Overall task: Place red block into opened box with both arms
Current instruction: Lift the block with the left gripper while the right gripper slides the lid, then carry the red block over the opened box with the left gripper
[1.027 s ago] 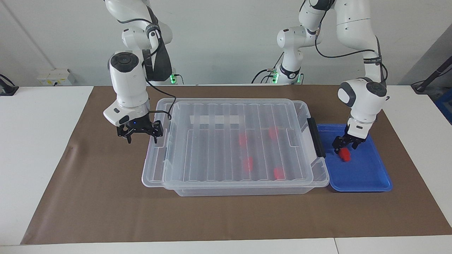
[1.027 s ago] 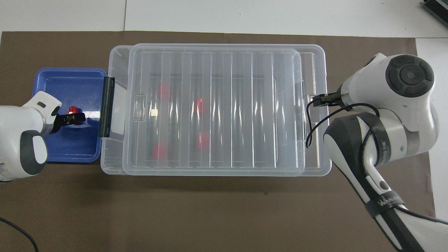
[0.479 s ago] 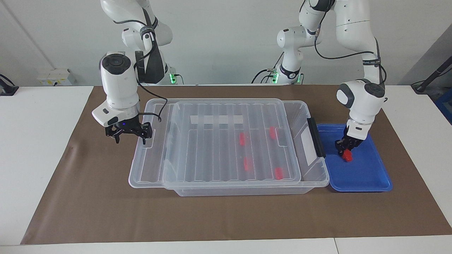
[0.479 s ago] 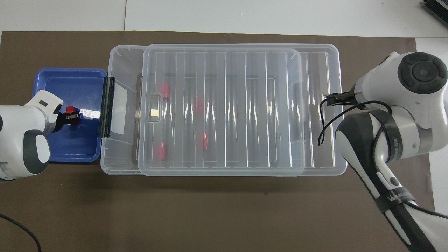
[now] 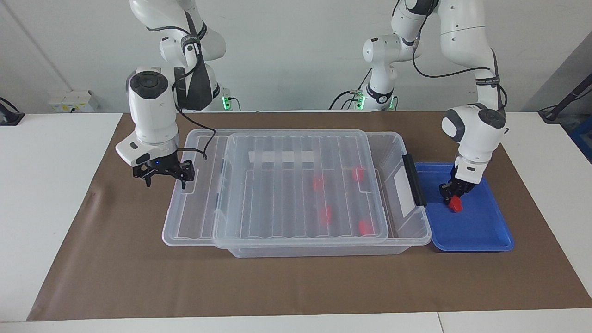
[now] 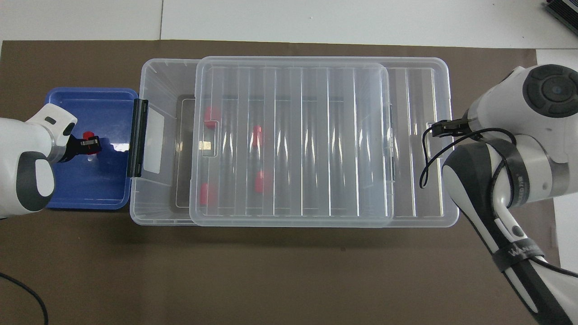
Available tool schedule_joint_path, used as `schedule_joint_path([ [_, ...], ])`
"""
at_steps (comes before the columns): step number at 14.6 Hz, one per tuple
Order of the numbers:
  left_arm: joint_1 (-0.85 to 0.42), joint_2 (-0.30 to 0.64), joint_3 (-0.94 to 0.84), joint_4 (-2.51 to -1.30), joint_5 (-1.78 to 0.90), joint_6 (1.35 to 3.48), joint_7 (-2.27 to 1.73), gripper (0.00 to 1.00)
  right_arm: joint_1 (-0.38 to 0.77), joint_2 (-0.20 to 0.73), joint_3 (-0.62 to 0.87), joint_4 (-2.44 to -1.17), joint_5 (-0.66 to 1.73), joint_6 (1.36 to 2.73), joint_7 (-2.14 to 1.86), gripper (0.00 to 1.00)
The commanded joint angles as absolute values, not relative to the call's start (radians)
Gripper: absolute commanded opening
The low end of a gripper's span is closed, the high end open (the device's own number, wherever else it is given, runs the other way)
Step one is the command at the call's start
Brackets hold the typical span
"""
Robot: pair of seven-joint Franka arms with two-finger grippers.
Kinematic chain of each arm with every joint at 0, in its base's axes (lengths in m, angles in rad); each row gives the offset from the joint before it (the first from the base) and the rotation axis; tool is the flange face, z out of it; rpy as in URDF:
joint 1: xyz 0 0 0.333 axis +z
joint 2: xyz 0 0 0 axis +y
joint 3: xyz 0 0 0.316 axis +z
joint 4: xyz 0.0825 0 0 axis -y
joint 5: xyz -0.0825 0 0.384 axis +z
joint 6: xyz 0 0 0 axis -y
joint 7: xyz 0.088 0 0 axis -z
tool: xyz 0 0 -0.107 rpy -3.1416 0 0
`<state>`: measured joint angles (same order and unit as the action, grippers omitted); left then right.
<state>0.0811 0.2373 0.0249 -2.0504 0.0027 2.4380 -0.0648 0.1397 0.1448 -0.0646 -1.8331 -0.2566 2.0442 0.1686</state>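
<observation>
Left gripper (image 5: 452,196) fingers clamped on the red block (image 5: 456,204) in the blue tray (image 5: 481,231); right gripper (image 5: 163,175) fingers spread at the lid (image 5: 300,185) edge. Risk: the gap into the box (image 5: 407,203) is narrow, so the block may hit the lid, or it could slip on lifting.

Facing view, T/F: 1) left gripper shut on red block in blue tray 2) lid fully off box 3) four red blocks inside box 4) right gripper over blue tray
1) True: left gripper is shut on the red block in the blue tray.
2) False: the lid covers most of the box, slid toward the right arm's end.
3) True.
4) False: right gripper is at the lid's end.
</observation>
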Motion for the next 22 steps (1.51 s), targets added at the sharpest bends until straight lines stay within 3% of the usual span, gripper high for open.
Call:
schedule_joint_path([
  [1, 0.045, 0.235, 0.029, -1.861, 0.011, 2.19, -0.089, 0.0, 0.112, 0.144, -0.063, -1.832, -0.288, 2.023, 0.14, 1.0],
  [5, -0.017, 0.216, 0.025, -1.602, 0.008, 1.816, -0.198, 0.0, 0.097, 0.143, -0.063, -1.83, -0.311, 2.022, 0.138, 1.0],
  [8, -0.092, 0.215, 0.02, -1.505, -0.001, 1.689, -0.369, 0.0, 0.074, 0.143, -0.063, -1.832, -0.314, 2.02, 0.124, 1.0],
  [15, -0.261, 0.184, -0.032, -1.54, -0.029, 1.825, -0.755, 0.0, 0.045, 0.138, -0.063, -1.829, -0.333, 2.008, 0.08, 1.0],
  [20, -0.317, 0.173, -0.032, -1.719, 0.004, 2.046, -0.753, 0.0, 0.023, 0.137, -0.063, -1.829, -0.336, 2.008, 0.052, 1.0],
  [22, -0.318, 0.184, -0.032, -1.739, 0.021, 2.092, -0.736, 0.0, 0.021, 0.137, -0.063, -1.829, -0.339, 2.005, 0.052, 1.0],
])
